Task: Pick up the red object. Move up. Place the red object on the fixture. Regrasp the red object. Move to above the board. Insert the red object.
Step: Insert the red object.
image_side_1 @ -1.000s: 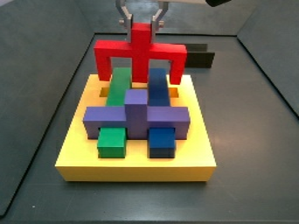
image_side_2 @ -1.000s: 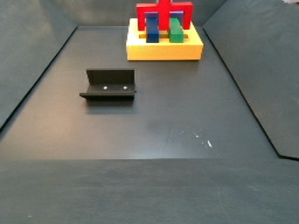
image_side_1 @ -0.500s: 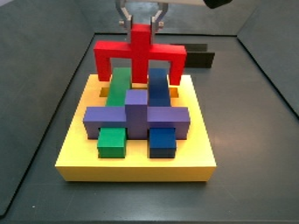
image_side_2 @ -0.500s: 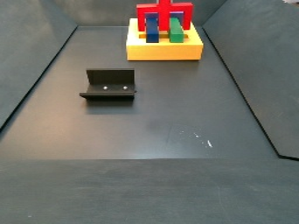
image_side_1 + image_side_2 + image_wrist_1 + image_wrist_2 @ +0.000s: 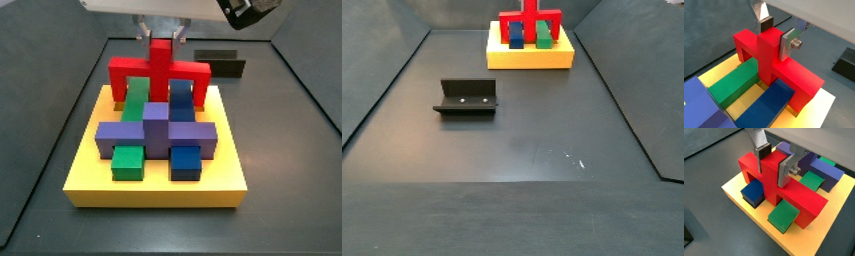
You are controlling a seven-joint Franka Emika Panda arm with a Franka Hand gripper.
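The red object [image 5: 160,70] hangs prongs down over the far end of the board [image 5: 154,186], straddling the green block [image 5: 734,85] and the blue block [image 5: 767,102]. My gripper [image 5: 776,34] is shut on its upright central stub, with one silver finger [image 5: 784,173] flat on each side, as both wrist views show [image 5: 773,165]. In a side view the gripper [image 5: 160,35] stands straight above the board. The red object [image 5: 529,25] sits low on the yellow board [image 5: 529,60]. The fixture [image 5: 466,97] stands bare on the floor, well away from the board.
A purple cross-shaped block [image 5: 154,130] straddles the long green and blue blocks in the board's near half. The dark fixture [image 5: 221,66] shows just behind the board. Grey walls ring the dark floor [image 5: 516,180].
The gripper has come down with the red object; its bar now sits lower, with the prongs down beside the green and blue blocks.
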